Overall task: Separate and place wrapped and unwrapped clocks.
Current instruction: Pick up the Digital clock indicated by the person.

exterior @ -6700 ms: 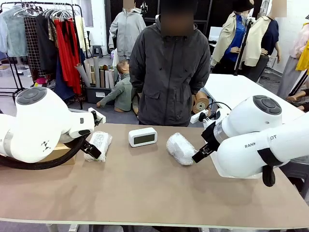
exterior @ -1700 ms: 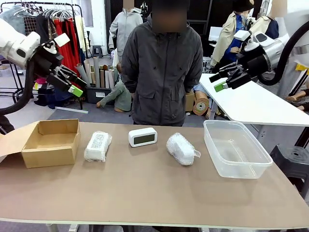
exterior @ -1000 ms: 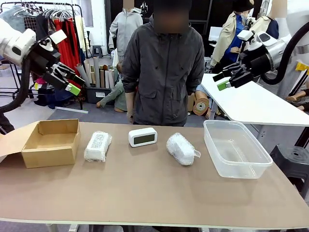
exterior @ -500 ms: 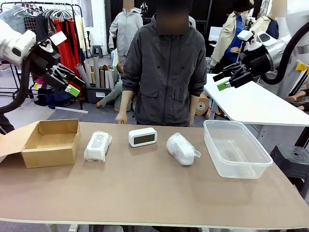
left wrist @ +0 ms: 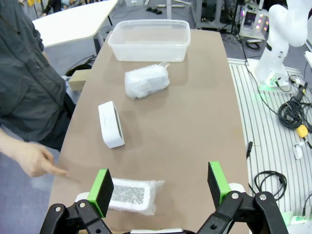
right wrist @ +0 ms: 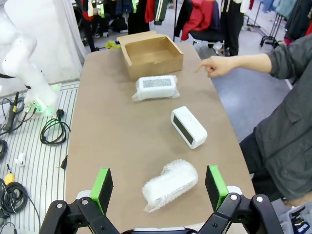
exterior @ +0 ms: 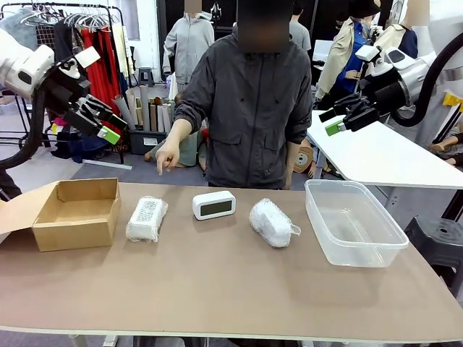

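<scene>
Three clocks lie in a row on the brown table. A bubble-wrapped clock (exterior: 147,218) (left wrist: 130,196) (right wrist: 156,87) is nearest the cardboard box (exterior: 77,212) (right wrist: 151,53). The bare white clock (exterior: 214,204) (left wrist: 111,124) (right wrist: 188,127) sits in the middle. A second wrapped clock (exterior: 271,223) (left wrist: 146,80) (right wrist: 169,185) lies beside the clear tub (exterior: 354,221) (left wrist: 149,40). My left gripper (exterior: 105,125) (left wrist: 161,184) hangs open, high above the box. My right gripper (exterior: 334,123) (right wrist: 159,185) hangs open, high above the tub. The person's hand (exterior: 168,155) (right wrist: 216,65) (left wrist: 35,159) points down toward the left wrapped clock.
The person stands at the table's far side, behind the bare clock. A white table (exterior: 376,152) lies behind on the right and a clothes rack (exterior: 79,58) behind on the left. The near half of the table holds nothing.
The person's hand has risen from their side and now points down over the table's left part. Both arms have risen, high and open.
</scene>
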`<state>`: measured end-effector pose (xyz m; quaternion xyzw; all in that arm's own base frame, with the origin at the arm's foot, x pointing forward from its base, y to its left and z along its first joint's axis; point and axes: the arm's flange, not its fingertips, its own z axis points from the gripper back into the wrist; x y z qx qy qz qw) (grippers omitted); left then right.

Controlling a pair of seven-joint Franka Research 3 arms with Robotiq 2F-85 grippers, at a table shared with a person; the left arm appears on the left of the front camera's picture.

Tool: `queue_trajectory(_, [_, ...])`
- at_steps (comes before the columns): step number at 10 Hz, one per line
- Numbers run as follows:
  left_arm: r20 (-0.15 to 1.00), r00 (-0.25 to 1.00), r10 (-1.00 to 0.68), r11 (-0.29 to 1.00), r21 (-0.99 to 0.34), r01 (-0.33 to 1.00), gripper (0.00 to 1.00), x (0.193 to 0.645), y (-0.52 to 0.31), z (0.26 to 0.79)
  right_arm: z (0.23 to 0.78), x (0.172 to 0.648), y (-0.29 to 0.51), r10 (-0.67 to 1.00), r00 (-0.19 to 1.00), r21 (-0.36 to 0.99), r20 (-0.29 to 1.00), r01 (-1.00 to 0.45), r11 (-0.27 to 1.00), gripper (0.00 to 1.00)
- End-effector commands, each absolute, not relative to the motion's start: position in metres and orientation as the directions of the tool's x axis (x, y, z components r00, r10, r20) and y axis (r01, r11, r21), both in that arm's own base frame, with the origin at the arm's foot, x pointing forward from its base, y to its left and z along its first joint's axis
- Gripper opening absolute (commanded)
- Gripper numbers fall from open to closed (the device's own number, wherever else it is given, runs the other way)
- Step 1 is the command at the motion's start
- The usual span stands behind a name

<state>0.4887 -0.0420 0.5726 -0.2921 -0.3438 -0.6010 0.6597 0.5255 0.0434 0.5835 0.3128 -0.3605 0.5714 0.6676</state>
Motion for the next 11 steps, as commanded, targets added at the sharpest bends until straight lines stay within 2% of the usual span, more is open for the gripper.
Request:
queue_trajectory(1, [0.809, 0.038, -0.587, 0.108, 0.031, 0.994, 1.00, 0.4886, -0.0419, 0.5747, 0.5839, 0.5250, 0.0435, 0.537, 0.086, 0.007, 0.839, -0.989, 0.148, 1.00])
queue_trajectory(11, [0.809, 0.038, -0.587, 0.108, 0.031, 0.994, 1.00, 0.4886, -0.0419, 0.5747, 0.5839, 0.5250, 0.0435, 0.537, 0.086, 0.007, 0.839, -0.989, 0.148, 1.00])
